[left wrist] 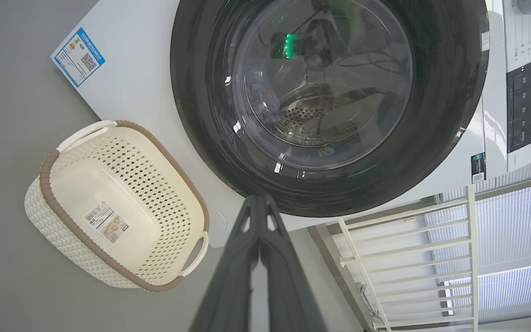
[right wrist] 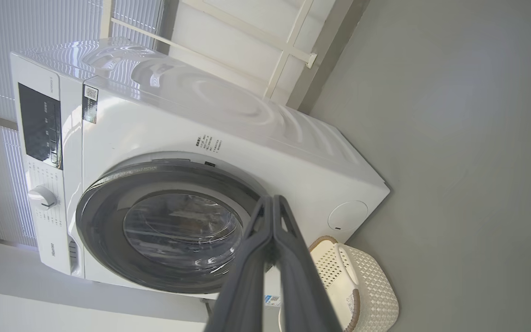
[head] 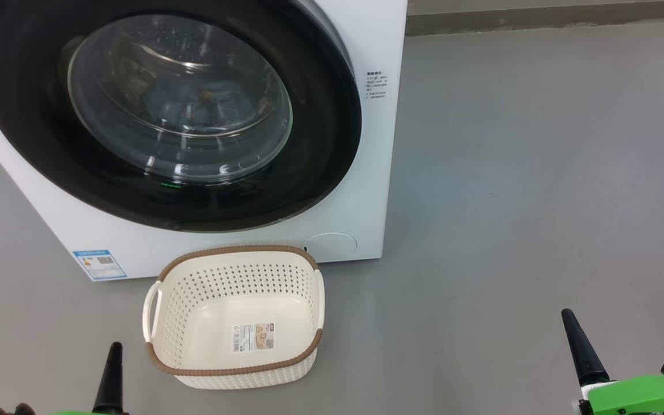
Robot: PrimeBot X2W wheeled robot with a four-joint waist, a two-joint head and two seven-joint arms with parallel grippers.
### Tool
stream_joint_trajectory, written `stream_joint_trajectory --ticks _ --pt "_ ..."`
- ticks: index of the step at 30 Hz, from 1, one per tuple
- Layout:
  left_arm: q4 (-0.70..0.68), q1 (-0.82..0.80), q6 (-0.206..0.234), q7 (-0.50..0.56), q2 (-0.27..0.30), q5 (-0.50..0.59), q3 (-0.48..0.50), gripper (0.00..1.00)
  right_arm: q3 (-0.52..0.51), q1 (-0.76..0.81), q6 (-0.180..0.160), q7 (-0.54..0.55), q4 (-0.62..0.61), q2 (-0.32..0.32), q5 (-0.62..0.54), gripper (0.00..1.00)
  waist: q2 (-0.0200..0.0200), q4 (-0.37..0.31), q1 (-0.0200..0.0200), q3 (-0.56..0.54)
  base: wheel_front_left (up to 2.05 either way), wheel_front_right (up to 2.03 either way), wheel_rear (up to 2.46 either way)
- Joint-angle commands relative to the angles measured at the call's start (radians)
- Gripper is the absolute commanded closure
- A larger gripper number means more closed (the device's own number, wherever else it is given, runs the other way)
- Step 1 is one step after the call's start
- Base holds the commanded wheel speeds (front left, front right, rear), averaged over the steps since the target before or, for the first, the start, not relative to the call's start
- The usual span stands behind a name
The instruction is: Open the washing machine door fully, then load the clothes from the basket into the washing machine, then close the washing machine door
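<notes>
**Door shut, clothes in the drum, basket bare**

The washing machine stands on the grey floor, and the washing machine door lies flat against its white front, closed. Through the bulging glass window, blue fabric with a few brownish patches shows dimly inside the drum: the clothes. Their print is too blurred by reflections to make out.

The basket sits upright on the floor just in front of the machine, below the lower edge of the door and between the blue energy sticker and the round filter cap. Whether its back rim touches the machine cannot be told. Nothing lies in it; the label sticker on its bottom is in plain sight.

The left pincer is clenched, its two dark fingers meeting at the tips with nothing between them. In the left wrist view it points toward the edge of the door, apart from it. In the head view it sits low at the left, near the basket's left handle but not touching it.

The right pincer is clenched and empty too, fingertips pressed together. In the head view it sits low at the right, well apart from both basket and machine. Its wrist view also takes in the dark control panel and the dial.
</notes>
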Motion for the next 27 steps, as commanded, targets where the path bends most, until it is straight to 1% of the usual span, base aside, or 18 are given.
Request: stream_joint_trajectory --ticks 1,27 --pt "-0.015 -0.048 -0.014 0.01 0.01 -0.031 0.034 1.0 0.012 -0.049 0.001 0.007 -0.019 -0.004 0.034 1.0 0.0 0.0 -0.0001 0.0 0.0 0.0 0.0" --pt "0.013 -0.088 -0.048 0.077 0.003 -0.305 0.085 1.0 0.001 -0.09 0.001 0.051 0.028 0.001 0.313 1.0 0.0 -0.008 -0.0001 0.003 0.0 0.0 0.0"
